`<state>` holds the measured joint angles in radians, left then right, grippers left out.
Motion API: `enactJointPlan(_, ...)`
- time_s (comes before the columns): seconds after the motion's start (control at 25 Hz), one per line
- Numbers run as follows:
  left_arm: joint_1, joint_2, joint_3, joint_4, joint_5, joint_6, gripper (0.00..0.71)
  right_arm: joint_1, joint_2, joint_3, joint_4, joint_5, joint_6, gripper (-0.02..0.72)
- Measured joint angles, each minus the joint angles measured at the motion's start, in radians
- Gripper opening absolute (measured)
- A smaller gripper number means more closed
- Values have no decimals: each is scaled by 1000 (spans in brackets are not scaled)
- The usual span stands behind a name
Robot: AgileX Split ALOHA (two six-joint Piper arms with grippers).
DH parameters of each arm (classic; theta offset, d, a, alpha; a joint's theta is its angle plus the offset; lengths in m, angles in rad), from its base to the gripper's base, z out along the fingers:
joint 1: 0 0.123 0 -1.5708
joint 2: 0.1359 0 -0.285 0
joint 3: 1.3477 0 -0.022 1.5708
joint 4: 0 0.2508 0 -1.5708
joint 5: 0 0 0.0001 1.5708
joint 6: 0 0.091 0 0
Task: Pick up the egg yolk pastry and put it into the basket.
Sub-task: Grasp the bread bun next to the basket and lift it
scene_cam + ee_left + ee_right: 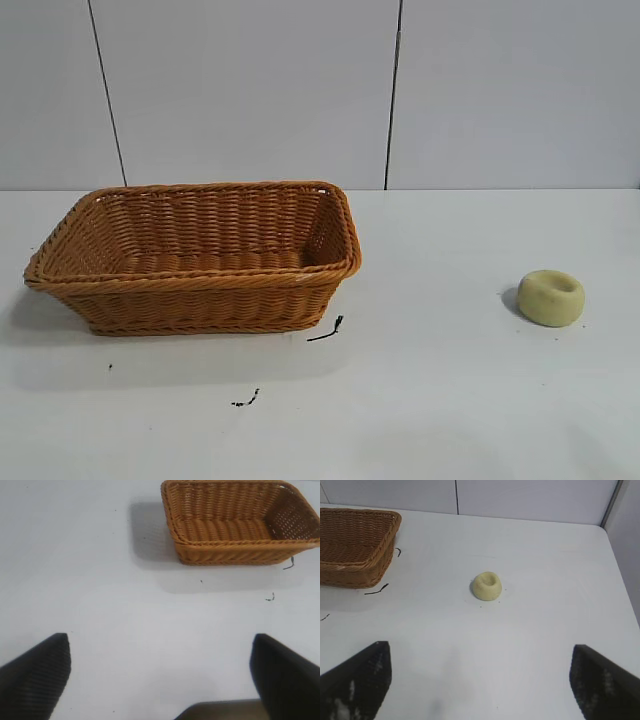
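The egg yolk pastry is a small pale yellow-green puck with a dimple on top. It lies on the white table at the right. The orange-brown wicker basket stands at the left and holds nothing. Neither arm shows in the exterior view. In the right wrist view, my right gripper is open and empty above bare table, with the pastry some way ahead of it and the basket off to one side. In the left wrist view, my left gripper is open and empty, with the basket well ahead.
Two small black marks lie on the table near the basket's front. A grey panelled wall stands behind the table. The table's edge and a side wall show in the right wrist view.
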<state>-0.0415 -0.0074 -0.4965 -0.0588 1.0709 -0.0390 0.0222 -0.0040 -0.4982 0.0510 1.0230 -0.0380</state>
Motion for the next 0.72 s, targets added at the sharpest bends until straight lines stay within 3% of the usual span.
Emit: enactJointPlan(0.72,0,0,0,0,0,0,695,0,64,-11,18,1,0,686)
